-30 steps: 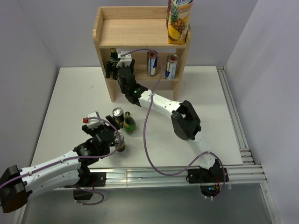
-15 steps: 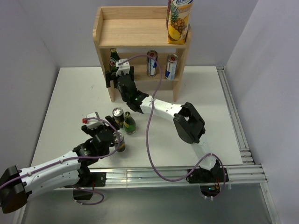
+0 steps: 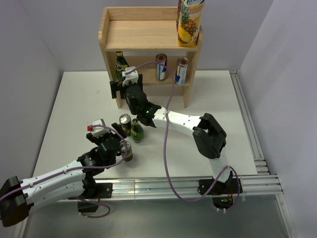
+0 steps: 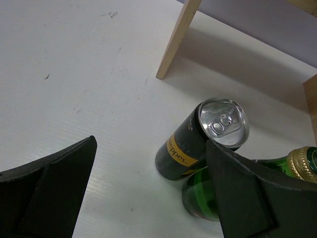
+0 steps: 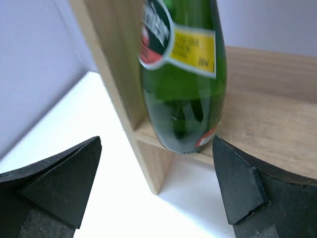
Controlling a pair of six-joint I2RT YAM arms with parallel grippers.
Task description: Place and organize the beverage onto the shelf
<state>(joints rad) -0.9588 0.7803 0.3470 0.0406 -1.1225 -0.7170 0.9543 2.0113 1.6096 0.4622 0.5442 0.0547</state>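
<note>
Now our right gripper (image 5: 156, 166) is hanging, jaws apart, before the green bottle (image 5: 181, 74) on the lower tier of the shelf (image 3: 148, 34), at twelve o'clock on the table (image 3: 74, 99). We are holding our left gripper (image 4: 151, 148), likewise spread, near a black can (image 4: 193, 141).

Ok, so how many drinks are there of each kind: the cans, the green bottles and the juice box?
Slim metal drink cans: 4
Green glass bottles: 2
Tall pineapple juice carton: 1
Total: 7
</note>
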